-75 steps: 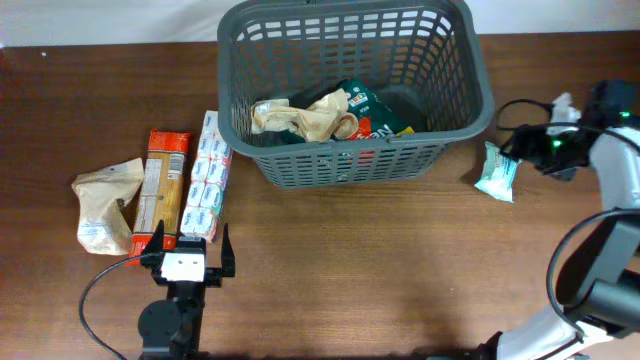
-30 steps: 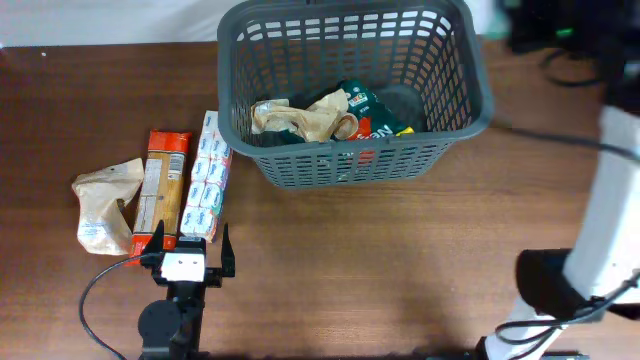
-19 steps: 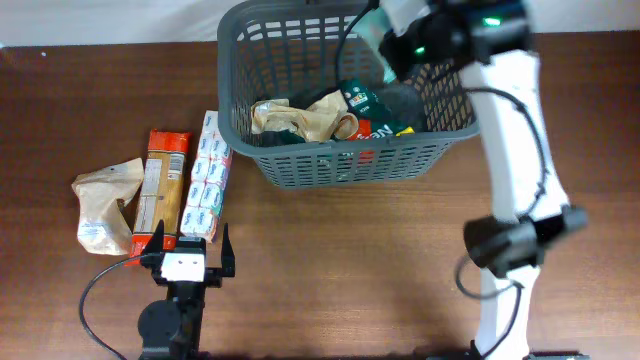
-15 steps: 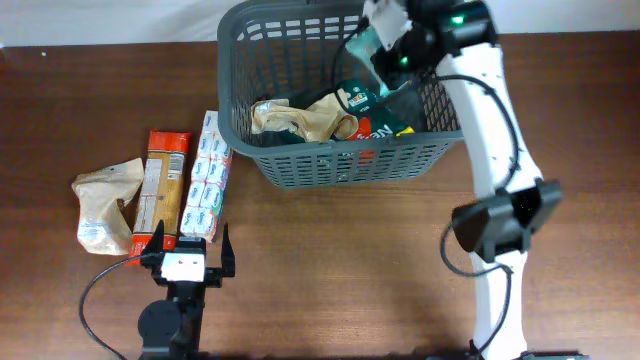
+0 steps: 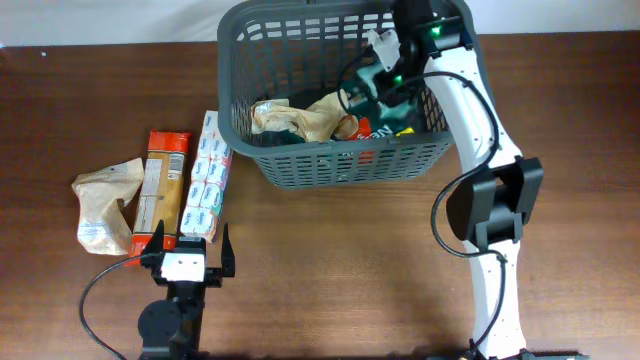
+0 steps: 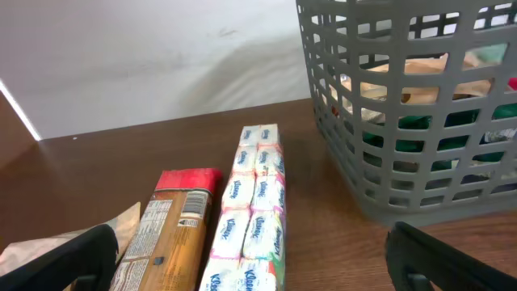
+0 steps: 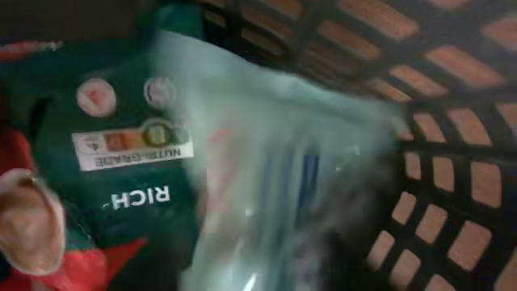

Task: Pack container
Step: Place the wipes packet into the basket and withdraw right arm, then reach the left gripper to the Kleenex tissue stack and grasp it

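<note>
The container (image 5: 345, 160), a big dark grey lattice basket, stands at the back middle of the table; it also shows in the left wrist view (image 6: 388, 121) and the right wrist view (image 7: 452, 162). My right gripper (image 5: 375, 78) reaches down inside it. It is opening to let go of a pale teal packet (image 7: 258, 162), which is blurred and lies just over a green pack (image 7: 105, 178). My left gripper (image 5: 188, 250) is open and empty at the front left, with its fingers apart low in the left wrist view (image 6: 254, 263).
A crumpled brown paper bag (image 5: 300, 118) lies in the basket. Left of the basket lie a tissue multipack (image 5: 207, 180), a pasta box (image 5: 163, 190) and another brown paper bag (image 5: 100, 205). The right arm arches over the basket's right rim.
My right gripper took the teal packet off the table right of the basket. It swung the packet over the rim and lowered it into the basket. The left arm has not moved.
</note>
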Available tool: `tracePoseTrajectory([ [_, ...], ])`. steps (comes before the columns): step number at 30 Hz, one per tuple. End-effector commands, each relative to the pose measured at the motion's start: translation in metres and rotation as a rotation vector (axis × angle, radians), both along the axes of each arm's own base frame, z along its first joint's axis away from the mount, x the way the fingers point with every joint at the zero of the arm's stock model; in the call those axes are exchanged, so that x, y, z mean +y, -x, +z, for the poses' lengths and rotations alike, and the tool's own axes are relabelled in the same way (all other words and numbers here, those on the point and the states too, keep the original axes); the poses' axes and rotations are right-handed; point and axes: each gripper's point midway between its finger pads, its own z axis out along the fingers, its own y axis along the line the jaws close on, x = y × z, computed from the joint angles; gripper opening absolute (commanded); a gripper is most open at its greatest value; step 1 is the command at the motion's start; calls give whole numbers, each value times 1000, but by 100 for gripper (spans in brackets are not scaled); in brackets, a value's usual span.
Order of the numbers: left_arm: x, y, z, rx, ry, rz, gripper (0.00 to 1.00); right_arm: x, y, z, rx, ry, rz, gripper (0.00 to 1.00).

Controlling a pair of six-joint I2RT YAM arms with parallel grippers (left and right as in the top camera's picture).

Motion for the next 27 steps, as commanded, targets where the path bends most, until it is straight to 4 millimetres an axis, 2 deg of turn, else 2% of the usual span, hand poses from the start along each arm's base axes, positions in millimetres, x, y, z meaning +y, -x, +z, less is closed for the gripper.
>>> tracePoseTrajectory([
  [1,3,0,-1,-2,-14,15,99,-5,-1,45,-83,-17,-44,82],
  [3,3,0,-1,-2,-14,15,99,-6,2,85,-161,-37,-45,84],
  [4,3,0,-1,-2,-14,15,99,-7,6,119,-230,-54,-45,83],
  [7,3,0,-1,-2,-14,15,99,-13,22,198,-401,-95,-49,82],
  [9,3,0,-1,-2,-14,15,99,-24,39,249,-511,-118,-63,79],
  [12,3,0,-1,-2,-14,15,99,-52,65,303,-630,-135,-115,79],
  [15,3,0,-1,-2,-14,15,99,-101,85,337,-704,-144,-248,79],
  [17,3,0,-1,-2,-14,15,99,-145,94,346,-724,-138,-375,79],
  [20,3,0,-1,-2,-14,15,99,-219,107,342,-706,-147,-621,82],
  [23,3,0,-1,-2,-14,15,99,-287,117,317,-641,-185,-848,87],
  [25,3,0,1,-12,-14,16,99,-318,122,294,-583,-245,-950,93],
  [27,3,0,4,-21,-13,15,99,-340,125,266,-505,-324,-1016,98],
])
